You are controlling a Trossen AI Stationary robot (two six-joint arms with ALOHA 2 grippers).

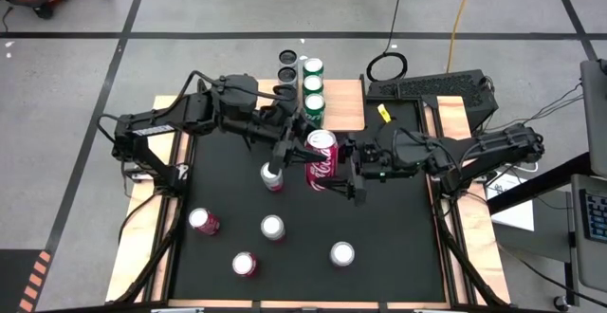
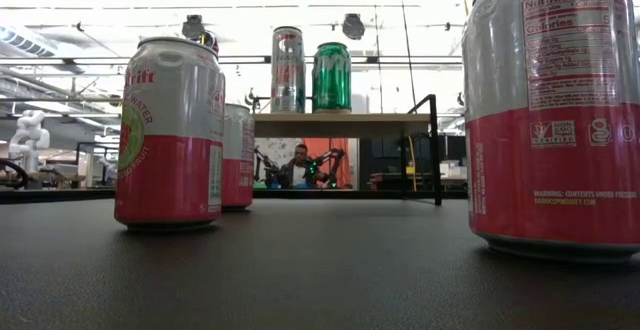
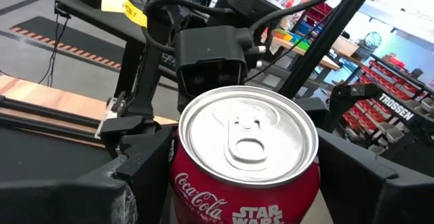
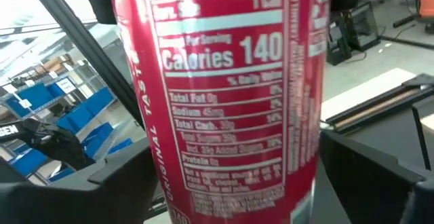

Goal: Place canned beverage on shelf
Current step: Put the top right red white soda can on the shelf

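A red Coca-Cola can (image 1: 321, 161) is held up over the middle of the black mat, between my two grippers. Its silver top (image 3: 247, 139) shows in the left wrist view and its nutrition label (image 4: 230, 115) in the right wrist view. My left gripper (image 1: 303, 145) reaches in from the table's left and my right gripper (image 1: 335, 167) from the right; both are shut on the can. The shelf (image 1: 346, 104), a light-wood board on black legs (image 2: 340, 125), stands at the far middle. A row of green cans (image 1: 313, 85) stands upright on its left side. My left gripper pinches the can's side wall just under the top rim (image 3: 178, 159) between its two fingers (image 3: 139, 176). It comes from the table's far left, slanting down. The can is clear of the mat, its top leaning toward the far edge. My right gripper pinches the can's side wall lower down (image 4: 159, 166), one finger (image 4: 369, 173) on each side. It comes roughly level from the table's right, with the fingers across the can. The can's bottom end is out of the picture.
Several loose cans stand on the mat: one just left of the held can (image 1: 272, 175), others nearer the front (image 1: 203, 221), (image 1: 272, 227), (image 1: 342, 253). Dark-topped cans (image 1: 285, 71) stand on the shelf beside the green cans. A keyboard (image 1: 432, 90) lies at the far right.
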